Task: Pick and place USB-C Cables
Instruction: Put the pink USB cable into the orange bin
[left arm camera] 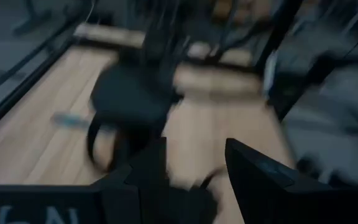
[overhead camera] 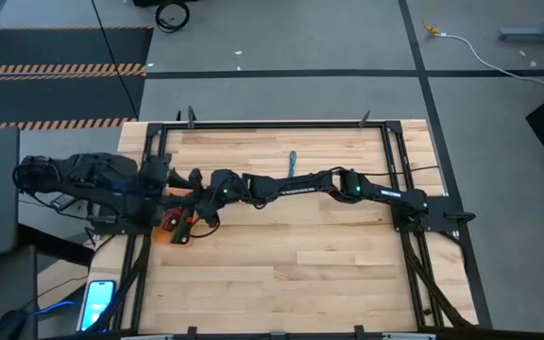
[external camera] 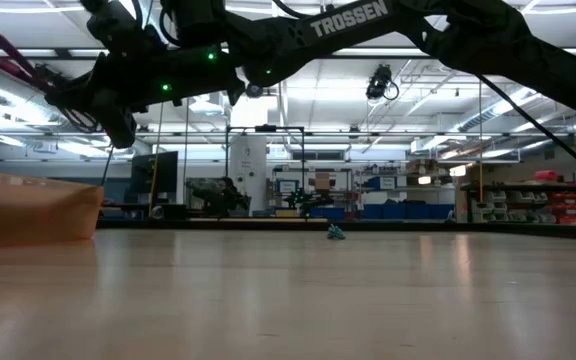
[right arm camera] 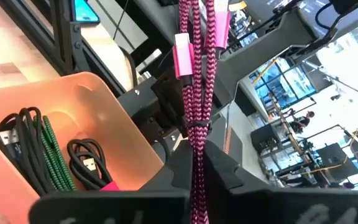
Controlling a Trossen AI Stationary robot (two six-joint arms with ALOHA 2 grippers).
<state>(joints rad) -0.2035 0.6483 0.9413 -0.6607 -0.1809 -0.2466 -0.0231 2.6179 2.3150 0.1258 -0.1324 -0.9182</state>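
Note:
My right gripper [right arm camera: 199, 155] is shut on a maroon braided cable bundle [right arm camera: 197, 74] beside the orange bin [right arm camera: 73, 93], which sits at the table's left edge [overhead camera: 179, 236]. In the bin lie a green cable [right arm camera: 53, 158] and black coiled cables [right arm camera: 86, 158]. A teal-blue cable [overhead camera: 292, 162] lies flat on the table toward its far side, also small in the low view [external camera: 336, 232]. My left gripper [overhead camera: 170, 178] hovers by the left edge next to the right gripper. Its fingers [left arm camera: 253, 174] stand apart with nothing between them. My right gripper pinches the maroon bundle between its two fingers, just below the dark tie [right arm camera: 197, 127] around its strands. Several strands lie in the grip together. The bundle runs along the fingers and sticks out past their tips, its strands running on past the pink plug ends [right arm camera: 182, 53]. It is lifted clear of the bin.
Dark frame rails [overhead camera: 154, 161] run along the table's left and right edges. A phone with a lit screen [overhead camera: 98, 300] lies off the table's near left corner. Bare wood [overhead camera: 300, 264] stretches across the middle and near side of the table.

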